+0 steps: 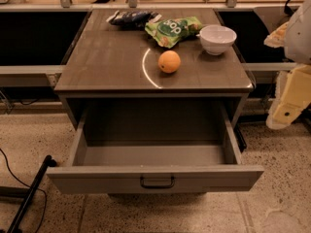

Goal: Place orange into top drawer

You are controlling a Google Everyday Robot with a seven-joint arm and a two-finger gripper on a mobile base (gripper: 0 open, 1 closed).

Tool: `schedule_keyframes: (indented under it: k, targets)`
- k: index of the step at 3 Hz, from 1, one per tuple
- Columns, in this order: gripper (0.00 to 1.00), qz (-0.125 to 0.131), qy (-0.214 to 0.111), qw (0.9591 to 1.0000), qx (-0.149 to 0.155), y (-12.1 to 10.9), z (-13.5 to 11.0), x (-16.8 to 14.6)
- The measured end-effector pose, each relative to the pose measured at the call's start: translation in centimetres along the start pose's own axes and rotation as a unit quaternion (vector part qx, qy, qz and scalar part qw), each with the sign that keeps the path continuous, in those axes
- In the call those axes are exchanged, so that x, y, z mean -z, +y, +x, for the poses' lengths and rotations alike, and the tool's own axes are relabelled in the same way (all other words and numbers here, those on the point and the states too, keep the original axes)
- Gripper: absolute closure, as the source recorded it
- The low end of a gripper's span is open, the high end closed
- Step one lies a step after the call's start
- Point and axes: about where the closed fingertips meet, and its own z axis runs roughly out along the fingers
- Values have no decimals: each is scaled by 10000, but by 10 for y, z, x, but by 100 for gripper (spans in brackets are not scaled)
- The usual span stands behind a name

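The orange (169, 61) sits on the grey cabinet top (112, 62), right of centre and near the front edge. The top drawer (154, 177) is pulled fully open below it, and its grey inside looks empty. The dark bail handle (157, 182) is at the centre of its front panel. My gripper (287, 106) hangs at the right edge of the view. It is beside the cabinet's right side, well apart from the orange, and holds nothing that I can see.
A white bowl (217, 38) stands at the top's back right. A green snack bag (174, 30) and a dark blue bag (131, 17) lie at the back. A black pole and cables (29, 198) lie on the speckled floor at the lower left.
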Motion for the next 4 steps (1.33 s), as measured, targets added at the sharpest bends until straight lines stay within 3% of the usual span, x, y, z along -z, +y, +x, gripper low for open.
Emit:
schedule_keyframes:
  k: [1, 2, 3, 4]
  targets:
    - [0, 0, 0, 10000, 0, 0, 0, 0]
    - [0, -70, -534, 9984, -151, -20, -24, -22]
    - [0, -196, -1345, 9899, -401, -46, -72, -56]
    - [0, -183, -1474, 9880, -436, -50, -79, -60]
